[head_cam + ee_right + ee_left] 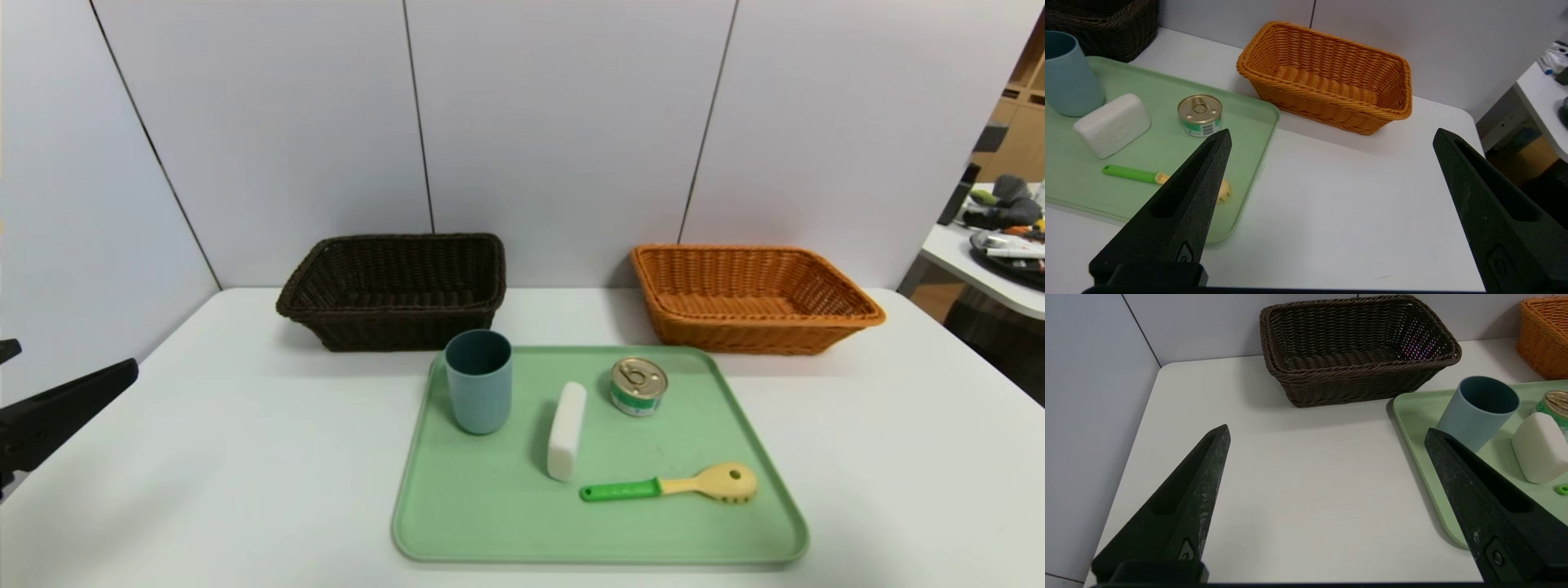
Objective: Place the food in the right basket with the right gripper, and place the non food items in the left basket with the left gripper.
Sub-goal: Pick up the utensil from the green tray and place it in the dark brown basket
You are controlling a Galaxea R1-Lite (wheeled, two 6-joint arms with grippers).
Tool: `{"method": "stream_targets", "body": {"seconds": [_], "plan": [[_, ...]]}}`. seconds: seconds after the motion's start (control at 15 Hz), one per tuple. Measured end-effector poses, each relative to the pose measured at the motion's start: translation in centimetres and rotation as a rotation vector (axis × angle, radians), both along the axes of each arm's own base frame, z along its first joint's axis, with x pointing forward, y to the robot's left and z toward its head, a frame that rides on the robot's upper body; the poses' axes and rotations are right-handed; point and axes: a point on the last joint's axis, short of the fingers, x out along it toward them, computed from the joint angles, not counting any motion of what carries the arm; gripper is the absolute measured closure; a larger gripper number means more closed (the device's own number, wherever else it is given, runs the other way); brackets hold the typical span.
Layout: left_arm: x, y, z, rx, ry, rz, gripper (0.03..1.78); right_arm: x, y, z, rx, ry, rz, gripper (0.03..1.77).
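A pale green tray point(490, 506) lies at the table's middle. On it stand a blue cup point(479, 384) and a small tin can point(638, 386) with a pull-tab lid. A white block point(566, 430) and a yellow spoon with a green handle point(669, 486) lie there too. Behind the tray sit a dark brown basket point(392, 327) at the left and an orange basket point(751, 335) at the right, both with nothing inside. My left gripper point(1327, 430) hovers open over bare table left of the tray. My right gripper point(1331, 131) hovers open over bare table right of the tray and is outside the head view.
White wall panels stand close behind the baskets. A second table with clutter point(1004, 253) is off to the far right, past my table's right edge. Bare white tabletop point(245, 457) stretches on both sides of the tray.
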Motion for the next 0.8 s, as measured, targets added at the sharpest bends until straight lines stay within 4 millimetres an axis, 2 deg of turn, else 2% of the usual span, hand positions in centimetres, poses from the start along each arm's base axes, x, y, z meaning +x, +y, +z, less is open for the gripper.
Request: {"method": "stream_targets", "body": {"seconds": [0.4,0.8], "plan": [[1.3,-0.2,-1.2,0.002,0.046,-0.012,0.12,3.1,1.2,-0.2,0.004,0.046,0.110,0.10],[1.9,-0.7,-1.2,0.007,0.062,-0.059,0.12,4.5,2.2,-0.9,0.020,0.113,0.161,0.10]]}}
